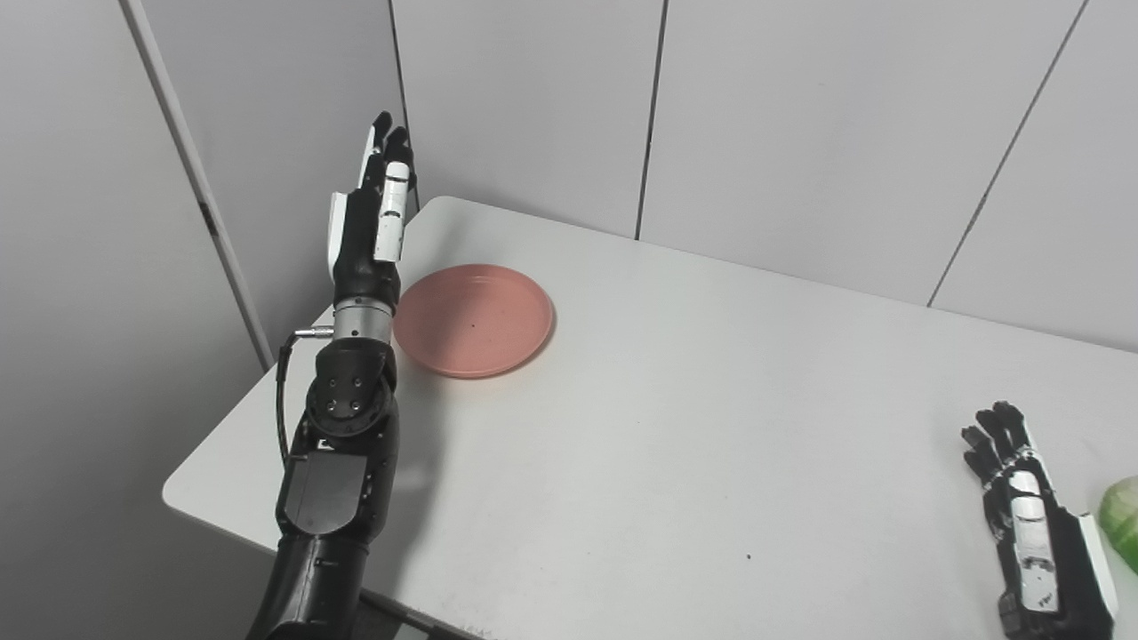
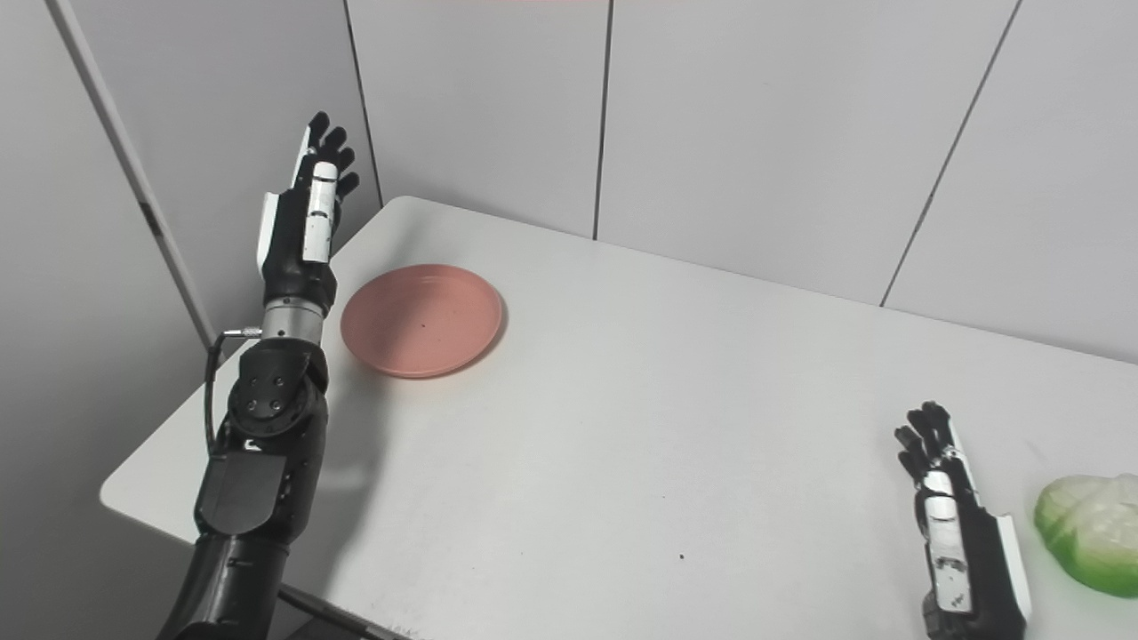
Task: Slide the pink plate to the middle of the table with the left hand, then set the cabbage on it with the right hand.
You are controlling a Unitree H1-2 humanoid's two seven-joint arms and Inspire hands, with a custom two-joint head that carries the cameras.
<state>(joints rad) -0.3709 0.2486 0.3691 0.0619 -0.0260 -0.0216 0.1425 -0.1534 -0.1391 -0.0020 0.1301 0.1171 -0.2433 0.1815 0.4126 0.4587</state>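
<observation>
Hovering beside the pink plate (image 2: pixel 421 320), left hand (image 2: pixel 300 222) (fingers straight) holds nothing.

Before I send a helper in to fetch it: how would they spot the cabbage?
Start at the white table and follow its near edge to the right end. Beside the right hand, on its outer side, lies the cabbage, the only green thing there, pale and leafy.
</observation>
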